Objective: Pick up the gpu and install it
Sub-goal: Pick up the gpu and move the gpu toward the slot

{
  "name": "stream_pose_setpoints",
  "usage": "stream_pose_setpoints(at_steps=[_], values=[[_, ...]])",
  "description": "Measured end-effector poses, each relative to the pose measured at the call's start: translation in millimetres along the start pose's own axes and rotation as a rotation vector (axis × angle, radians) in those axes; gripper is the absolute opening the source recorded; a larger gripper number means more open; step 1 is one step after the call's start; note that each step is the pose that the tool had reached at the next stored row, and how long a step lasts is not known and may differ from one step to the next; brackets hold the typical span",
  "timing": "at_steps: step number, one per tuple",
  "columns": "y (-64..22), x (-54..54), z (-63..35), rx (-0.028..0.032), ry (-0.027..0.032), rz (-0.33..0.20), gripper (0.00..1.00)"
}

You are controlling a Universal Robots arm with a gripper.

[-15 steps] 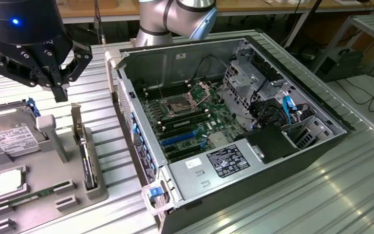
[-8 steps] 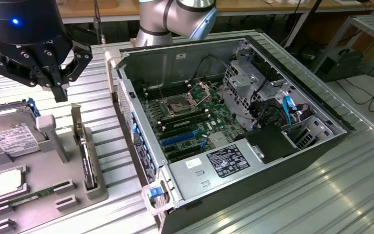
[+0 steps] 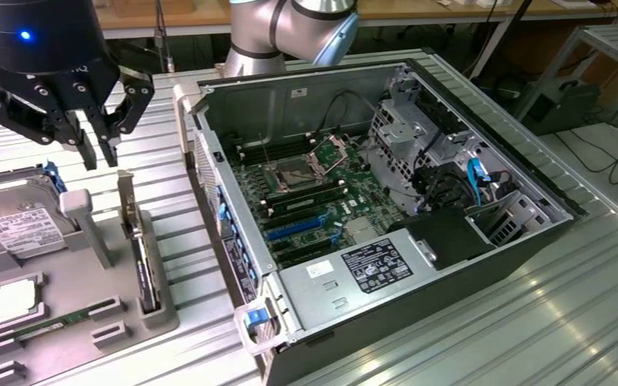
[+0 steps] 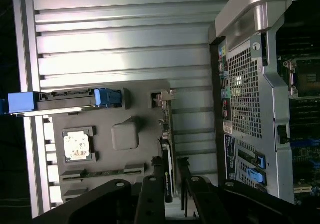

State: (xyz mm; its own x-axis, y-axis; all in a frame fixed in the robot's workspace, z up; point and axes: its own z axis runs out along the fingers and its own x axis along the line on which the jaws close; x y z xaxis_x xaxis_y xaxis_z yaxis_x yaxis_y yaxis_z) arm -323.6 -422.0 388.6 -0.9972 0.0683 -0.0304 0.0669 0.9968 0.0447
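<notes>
Wrist view | pincer (image 4: 170, 163) partly open, holding nothing | gpu (image 4: 166, 129) edge-on, aligned with its gap

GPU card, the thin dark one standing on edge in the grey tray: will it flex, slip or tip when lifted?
The thin dark GPU card looks like a rigid board, so probably stiff. Standing on its narrow edge in the grey tray, it would likely tip without the slot's support. Flat faces may slip.

Ribbed metal table (image 3: 566, 322), wooden bench (image 3: 180, 12) behind.
</notes>
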Motion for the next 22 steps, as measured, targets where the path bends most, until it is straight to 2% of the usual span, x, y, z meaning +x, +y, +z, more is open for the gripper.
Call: stream_pose_setpoints(at_steps=[1,3,4,6,7,9,12,18,22], values=[[0.0,0.0,0.0,0.0000,0.0001,0.000,0.24],[0.0,0.0,0.0,0.0000,0.0000,0.000,0.36],[0.0,0.0,0.0,0.0000,0.0001,0.000,0.36],[0.0,0.0,0.0,0.0000,0.0000,0.000,0.48],[0.0,0.0,0.0,0.0000,0.0000,0.000,0.48],[0.0,0.0,0.0,0.0000,0.0000,0.000,0.60],[0.0,0.2,0.0,-0.0003,0.0006,-0.010,0.60],[-1.1,0.0,-0.1,-0.0020,0.0038,-0.069,0.60],[-9.7,-0.5,-0.4,-0.0064,0.0052,-0.071,0.60]])
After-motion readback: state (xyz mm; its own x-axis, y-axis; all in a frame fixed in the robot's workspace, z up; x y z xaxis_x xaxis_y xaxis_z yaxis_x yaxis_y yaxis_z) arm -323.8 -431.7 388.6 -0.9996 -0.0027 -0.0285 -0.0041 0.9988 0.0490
